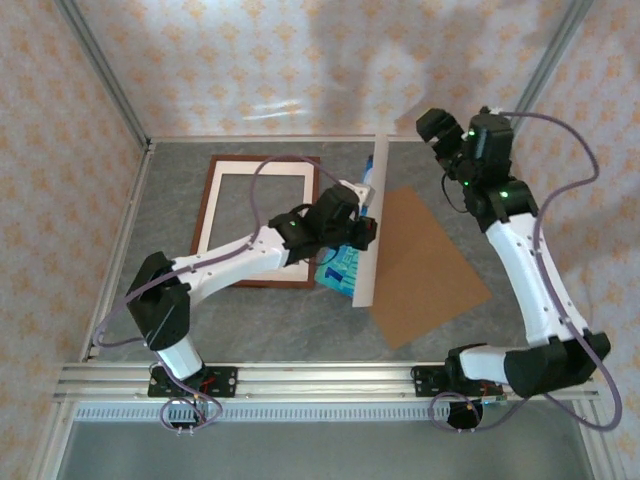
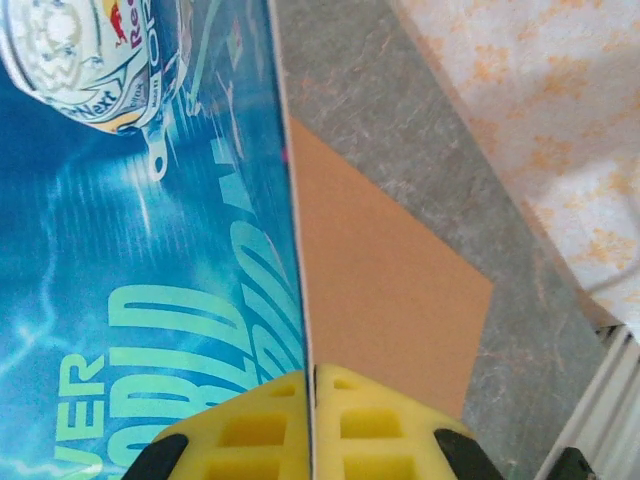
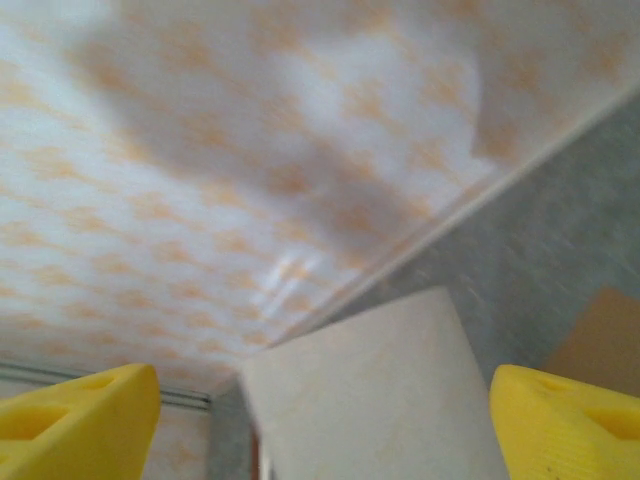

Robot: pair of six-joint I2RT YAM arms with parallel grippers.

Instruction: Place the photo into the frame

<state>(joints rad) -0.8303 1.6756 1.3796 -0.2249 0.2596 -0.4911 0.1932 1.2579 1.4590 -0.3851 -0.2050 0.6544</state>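
Left end effector (image 2: 310,400) is clamped shut on one edge of the photo (image 2: 130,250), its yellow fingers (image 2: 380,430) pressed flat on either face of the sheet. That grip holds the print upright on edge rather than flat, blue lettered face towards the frame (image 1: 265,160) and white back towards the plain brown backing board (image 2: 390,270). Judging by this, standing the photo up keeps it clear of the worktop (image 1: 250,320), so that it can be swung over and laid down. Whether its lower edge touches the surface cannot be told. The photo stands between the two flat pieces. The board lies just beside it on the right, and the frame lies on the left with its cream mat (image 1: 216,210) inside the moulding and no print in it yet. Farther back, near the patterned wall (image 3: 200,150), the right end effector (image 3: 322,415) hangs raised with its fingers wide apart and gripping nothing. The photo's white back shows beyond them. It is still on the move.
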